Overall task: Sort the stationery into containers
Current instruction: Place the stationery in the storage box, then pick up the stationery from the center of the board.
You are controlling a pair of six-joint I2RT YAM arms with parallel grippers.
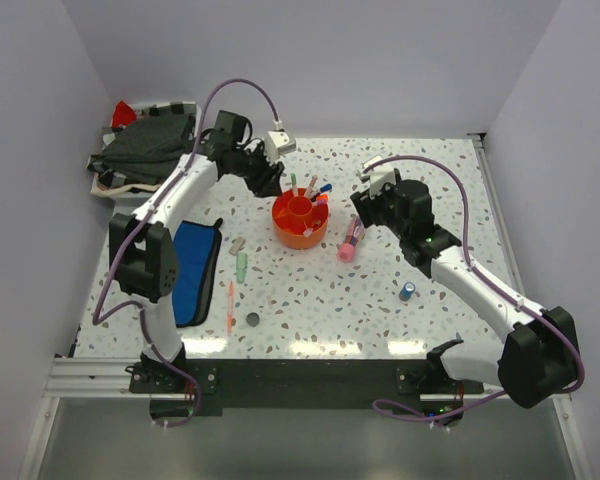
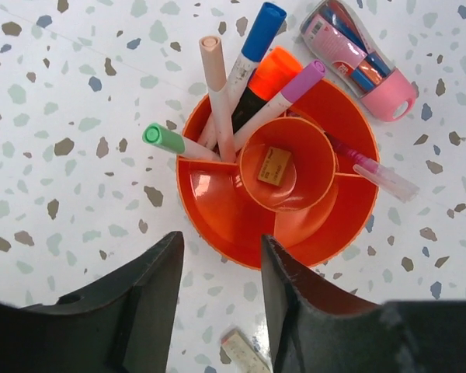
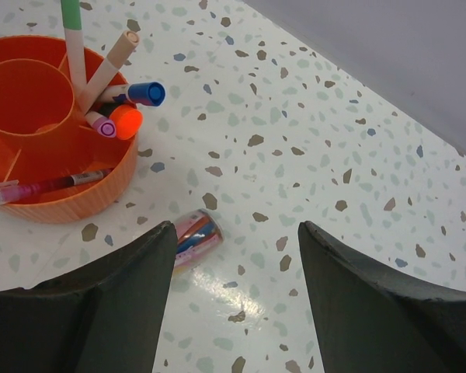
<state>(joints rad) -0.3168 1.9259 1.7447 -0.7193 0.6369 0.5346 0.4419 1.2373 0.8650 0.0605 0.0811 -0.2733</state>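
While the left gripper hangs spread by the orange organiser, the right gripper gapes empty near the pink tube.

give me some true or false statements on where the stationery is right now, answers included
1. The blue-capped pen stands in the orange organiser. True.
2. The fat pink tube lies inside the organiser. False: it lies on the table beside it.
3. The organiser's central cup is empty. False: a small tan eraser lies in it.
4. The blue pouch lies on the left arm's side of the table. True.
5. The right gripper grips the pink tube. False: its jaws stand open and hold nothing.
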